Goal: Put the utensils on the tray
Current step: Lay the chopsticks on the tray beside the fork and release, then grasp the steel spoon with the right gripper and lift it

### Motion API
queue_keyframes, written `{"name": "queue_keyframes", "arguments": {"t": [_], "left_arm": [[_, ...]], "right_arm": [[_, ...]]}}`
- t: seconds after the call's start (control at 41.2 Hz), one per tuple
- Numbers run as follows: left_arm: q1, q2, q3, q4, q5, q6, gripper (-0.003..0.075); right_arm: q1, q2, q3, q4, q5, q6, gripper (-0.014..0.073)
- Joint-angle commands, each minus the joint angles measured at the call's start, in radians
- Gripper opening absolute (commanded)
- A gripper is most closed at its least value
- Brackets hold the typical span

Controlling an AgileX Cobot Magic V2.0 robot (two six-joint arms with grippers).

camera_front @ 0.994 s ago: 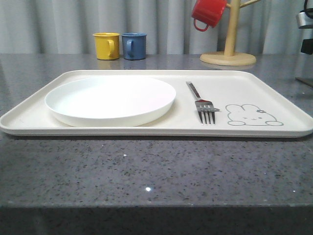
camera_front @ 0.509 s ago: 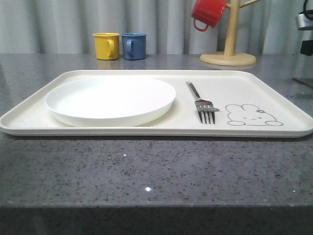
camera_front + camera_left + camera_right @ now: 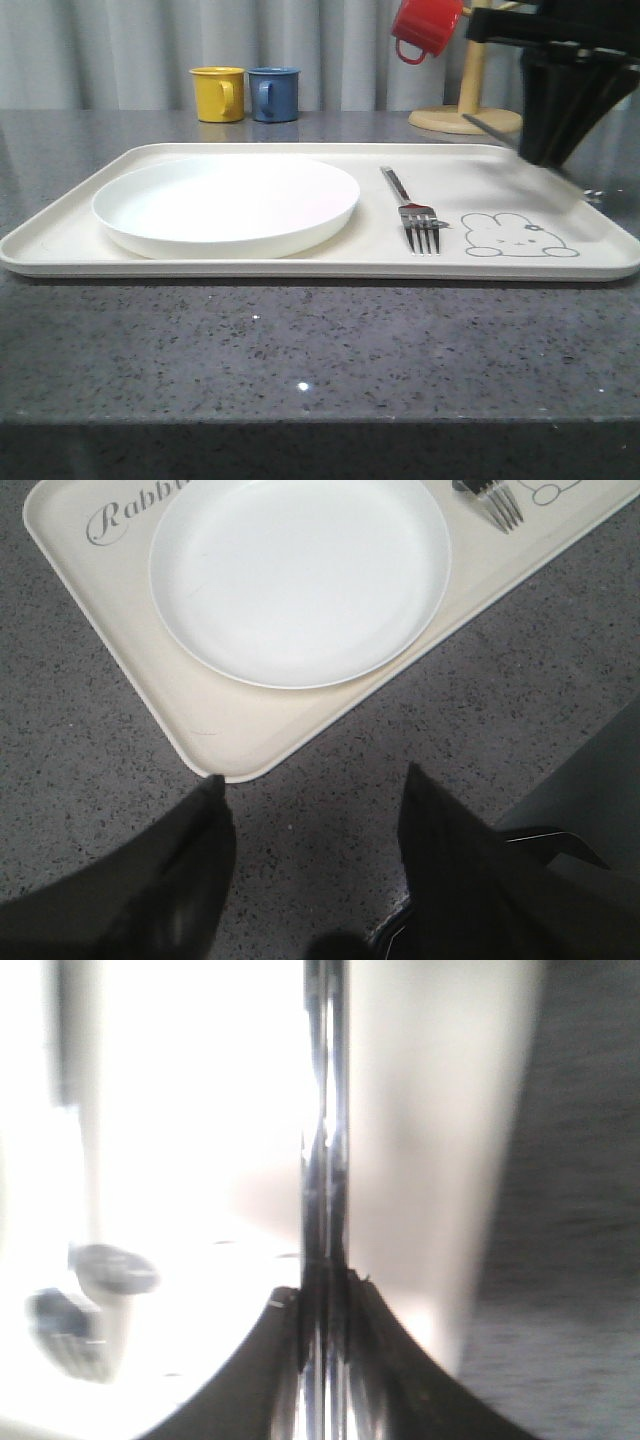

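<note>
Now your right gripper [image 3: 548, 150] pinches the chopsticks [image 3: 325, 1160] above the tray [image 3: 300, 268]; lower them flat, parallel beside the fork [image 3: 411, 212], before releasing. Left gripper [image 3: 310, 810] stands spread.

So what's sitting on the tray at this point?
On the tray: the white plate and, beside it, the fork. The right gripper, over the far right corner, hides part of the rim.

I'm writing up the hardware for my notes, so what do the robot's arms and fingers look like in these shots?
The right gripper is black and angular in the front view, tapering downward; motion blur hides finer detail. Its fingers are dark, curving wedges. The left gripper has two matte black fingers, broad and narrowing to blunt tips. No cables, markings or labels can be made out.
</note>
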Motion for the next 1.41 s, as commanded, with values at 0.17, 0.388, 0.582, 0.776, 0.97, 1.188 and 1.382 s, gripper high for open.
{"name": "queue_keyframes", "arguments": {"t": [0.17, 0.388, 0.582, 0.776, 0.97, 1.188, 1.382], "left_arm": [[-0.007, -0.004, -0.025, 0.004, -0.057, -0.005, 0.0356], [-0.007, -0.004, -0.025, 0.004, -0.057, -0.005, 0.0356], [-0.007, -0.004, -0.025, 0.004, -0.057, -0.005, 0.0356], [-0.007, -0.004, -0.025, 0.004, -0.057, -0.005, 0.0356], [-0.007, -0.004, -0.025, 0.004, -0.057, -0.005, 0.0356], [-0.007, -0.004, -0.025, 0.004, -0.057, -0.005, 0.0356], [-0.007, -0.004, -0.025, 0.004, -0.057, -0.005, 0.0356]], "right_arm": [[0.089, 0.022, -0.025, 0.03, -0.069, 0.212, 0.0006], [0.089, 0.056, -0.025, 0.032, -0.065, 0.222, 0.0062], [0.089, 0.024, -0.025, 0.022, -0.083, 0.209, 0.0335], [0.089, -0.106, -0.025, -0.098, -0.049, 0.133, 0.0339], [0.014, -0.206, -0.01, -0.359, 0.069, 0.1, 0.0339], [-0.182, -0.2, -0.01, -0.356, 0.105, -0.066, 0.0339], [-0.339, -0.159, -0.01, -0.297, 0.106, -0.162, 0.0339]]}}
